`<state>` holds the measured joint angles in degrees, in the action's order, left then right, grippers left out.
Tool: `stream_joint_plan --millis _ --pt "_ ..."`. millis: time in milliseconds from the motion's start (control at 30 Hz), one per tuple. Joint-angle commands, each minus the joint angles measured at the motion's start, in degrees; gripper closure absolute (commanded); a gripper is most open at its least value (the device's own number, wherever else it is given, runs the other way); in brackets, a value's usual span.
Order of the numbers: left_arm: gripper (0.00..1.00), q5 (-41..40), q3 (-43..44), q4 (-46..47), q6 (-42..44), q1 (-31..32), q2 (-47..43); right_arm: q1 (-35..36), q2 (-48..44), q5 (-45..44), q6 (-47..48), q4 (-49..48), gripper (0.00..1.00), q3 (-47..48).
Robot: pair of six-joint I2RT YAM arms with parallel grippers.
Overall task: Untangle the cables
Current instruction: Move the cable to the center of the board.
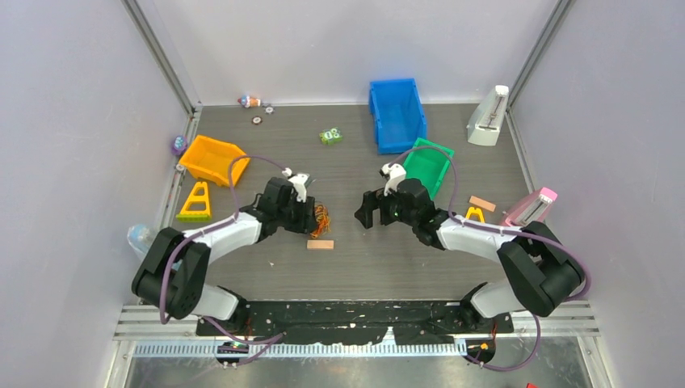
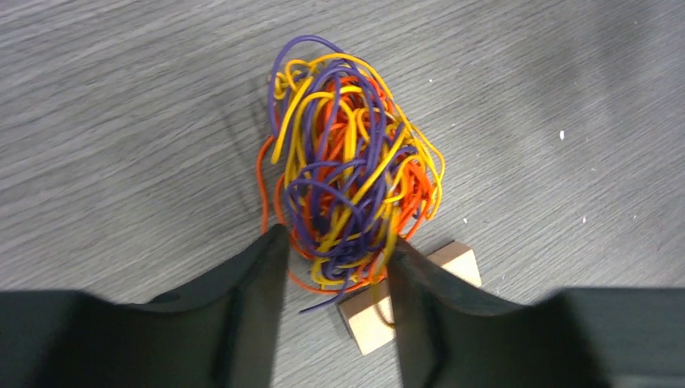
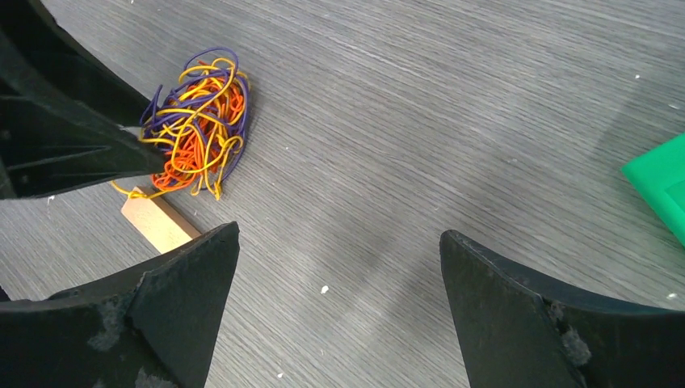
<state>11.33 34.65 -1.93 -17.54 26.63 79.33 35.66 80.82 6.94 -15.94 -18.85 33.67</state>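
- Left gripper (image 2: 338, 242): jaws part-way open, loosely straddling the near end of the cables (image 2: 347, 162). Strands brush both inner faces; we see no squeeze.
- The bundle is a tight oval whose long axis runs straight ahead of the left fingers.
- Right gripper (image 3: 339, 234): jaws spread wide, holding nothing. The bundle lies ahead of it, off to its left and well apart, so the left arm is nearer.
- The left wrist view shows single loops close up.
- Only the right wrist view shows the bundle's side, just beyond a wooden block (image 3: 157, 222).
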Motion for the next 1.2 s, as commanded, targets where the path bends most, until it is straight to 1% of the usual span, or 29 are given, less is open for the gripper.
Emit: stream_joint_plan --millis 0,33,67,100,233,267,367,433,500,600,667,800,900,1000,1067,1167 --pt "0.66 5.1 4.5 -2.2 1.5 0.3 4.5 0.9 0.8 1.5 0.8 -1.9 0.00 2.7" --pt "0.83 6.2 5.1 -2.5 1.7 0.3 5.6 1.0 0.8 1.4 0.8 -1.9 0.00 2.7" --pt "0.95 7.0 5.8 -2.9 1.7 0.3 6.8 1.0 0.8 1.4 0.8 -2.0 0.00 2.7" --pt "1.00 7.6 6.4 -3.5 1.7 0.3 7.7 1.1 0.8 1.3 0.4 -2.1 0.00 2.5" --pt "1.00 10.4 6.3 -0.5 0.7 0.2 7.7 1.1 0.9 0.4 -2.7 -3.0 0.00 3.1" --pt "1.00 11.1 6.8 -0.3 0.3 0.2 7.7 1.1 1.2 -0.1 -3.4 -1.9 0.02 3.8" --pt "1.00 14.2 10.4 0.0 -1.6 0.3 8.7 1.1 2.1 -0.3 -5.5 0.4 0.04 8.5" --pt "1.00 15.9 12.9 1.4 -3.4 0.2 10.0 1.1 2.5 -0.5 -6.3 -0.4 0.05 9.3" --pt "1.00 15.3 13.5 6.9 -6.2 0.3 11.2 1.1 2.9 -0.9 -6.4 -4.3 0.10 7.9" --pt "1.00 15.9 11.6 16.8 -9.6 0.2 13.3 1.1 3.3 -2.9 -6.4 -14.3 0.13 2.9" --pt "1.00 17.6 10.9 21.5 -10.9 0.2 15.1 1.1 4.0 -2.0 -6.7 -18.7 0.14 0.1" --pt "1.00 22.1 9.8 27.9 -14.6 0.1 18.1 1.1 6.0 0.3 -6.8 -17.1 0.21 2.0" --pt "1.00 23.1 10.6 27.3 -14.2 0.2 18.3 1.2 7.5 0.8 -7.0 -16.1 0.23 3.5" --pt "1.00 22.3 12.0 23.0 -12.1 0.3 18.3 1.1 8.9 -0.1 -7.1 -12.8 0.24 5.8" --pt "1.00 22.0 12.4 21.8 -11.5 0.3 18.2 1.1 10.6 -2.1 -7.1 -9.2 0.30 8.4" --pt "1.00 22.3 13.3 19.6 -11.1 0.3 18.4 1.1 13.8 -1.3 -6.3 -5.2 0.35 11.8"
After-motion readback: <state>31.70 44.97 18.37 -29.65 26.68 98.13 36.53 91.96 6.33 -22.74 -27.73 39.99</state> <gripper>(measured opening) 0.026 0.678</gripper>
